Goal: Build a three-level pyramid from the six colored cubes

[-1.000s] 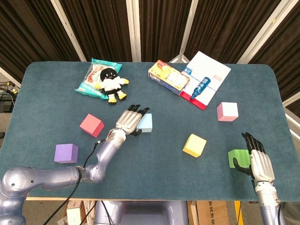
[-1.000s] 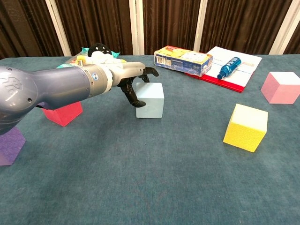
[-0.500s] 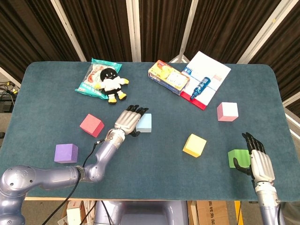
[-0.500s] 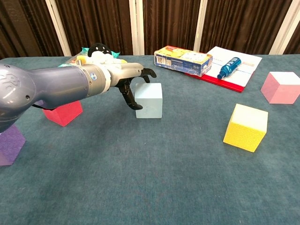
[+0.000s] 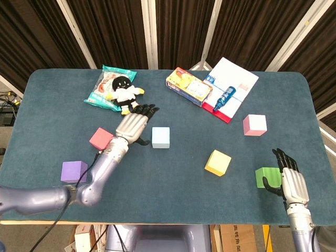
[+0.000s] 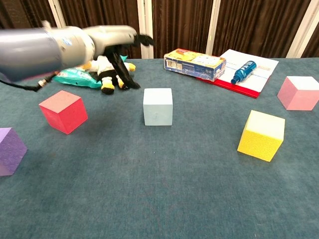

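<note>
All six foam cubes sit singly on the blue-green felt tabletop (image 5: 173, 184), none touching another, so no level of the pyramid exists yet. The pale blue cube (image 5: 160, 137) stands upright near the middle, a sensible seat for the base row since there is room on every side. The left hand (image 5: 131, 126) hangs raised just to its left, fingers (image 5: 146, 110) spread and holding nothing, clear of the cube. Beside that hand lies the red cube (image 5: 102, 139), and nearer the front edge the purple cube (image 5: 73, 171). The yellow cube (image 5: 217, 162) sits tilted right of centre, with the pink cube (image 5: 254, 125) further back. The right hand (image 5: 290, 182) hovers above the table at the front right, fingers loosely apart and empty, just beside the green cube (image 5: 266, 177), probably placed to take it. A plush toy (image 5: 122, 92), snack box (image 5: 188, 86) and blue bottle (image 5: 223, 98) line the back, out of the way.
</note>
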